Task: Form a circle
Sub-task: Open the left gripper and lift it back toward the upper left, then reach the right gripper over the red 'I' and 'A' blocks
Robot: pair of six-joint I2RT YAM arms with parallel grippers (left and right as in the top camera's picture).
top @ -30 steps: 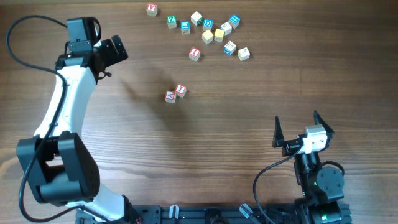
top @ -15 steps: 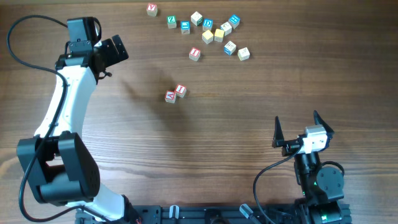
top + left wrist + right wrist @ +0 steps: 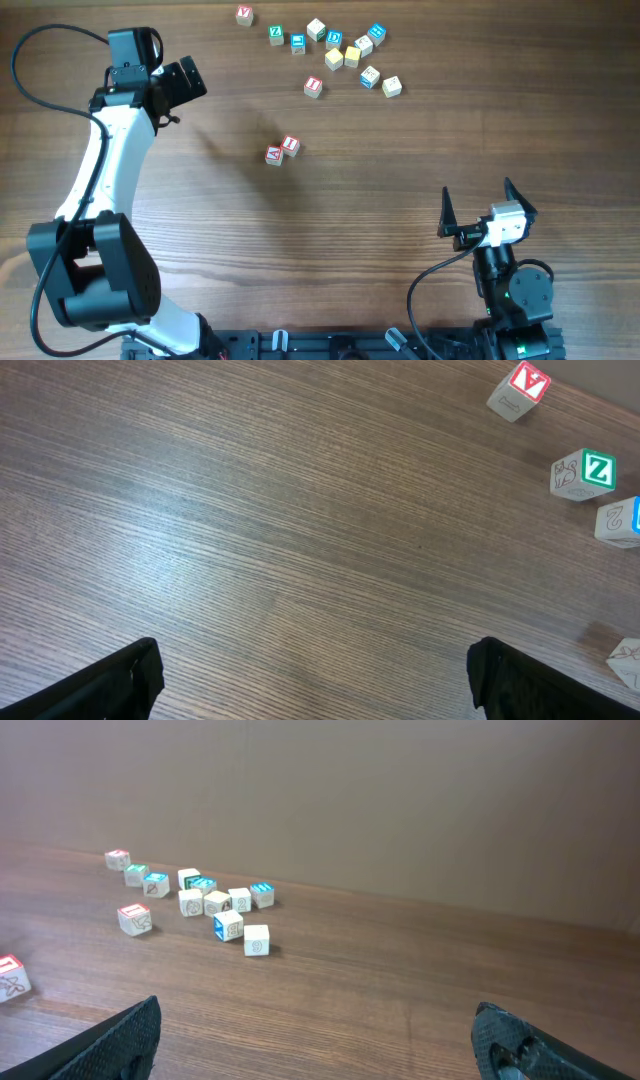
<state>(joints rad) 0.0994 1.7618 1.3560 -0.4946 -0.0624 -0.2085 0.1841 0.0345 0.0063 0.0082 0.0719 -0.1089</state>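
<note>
No circle shows in any view; the small wooden letter cubes lie loose. Two red-lettered cubes touch near the table's middle. A third red-lettered cube sits alone below a scattered cluster of green, blue, yellow and plain cubes at the far edge. My left gripper hangs open at the far left over bare wood, with a red-lettered cube and a green Z cube off to its right. My right gripper stands open and empty at the near right, far from the cluster.
A red-lettered cube lies apart at the far edge, left of the cluster. A black cable loops beside the left arm. A plain wall rises behind the table's far edge. Arm bases stand along the near edge.
</note>
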